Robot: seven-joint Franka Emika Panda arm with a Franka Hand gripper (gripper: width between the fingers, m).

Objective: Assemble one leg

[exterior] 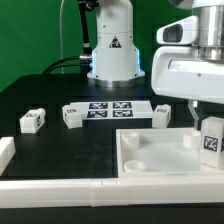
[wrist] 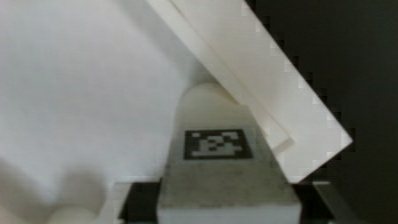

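Note:
My gripper (exterior: 211,128) is shut on a leg (exterior: 211,140), a small white block with a marker tag, and holds it upright over the right side of the large white square tray-like piece (exterior: 150,160), near its right rim. In the wrist view the leg (wrist: 221,160) sits between my dark fingers (wrist: 143,203), with its rounded end near the tray's raised rim (wrist: 267,90). Three more legs lie on the black table: one at the exterior view's left (exterior: 32,121), one left of middle (exterior: 73,116), one right of middle (exterior: 162,116).
The marker board (exterior: 112,108) lies flat in the middle of the table, in front of the arm's base (exterior: 113,60). Long white bars (exterior: 60,190) edge the table's front, with a short white piece (exterior: 5,150) at the left edge.

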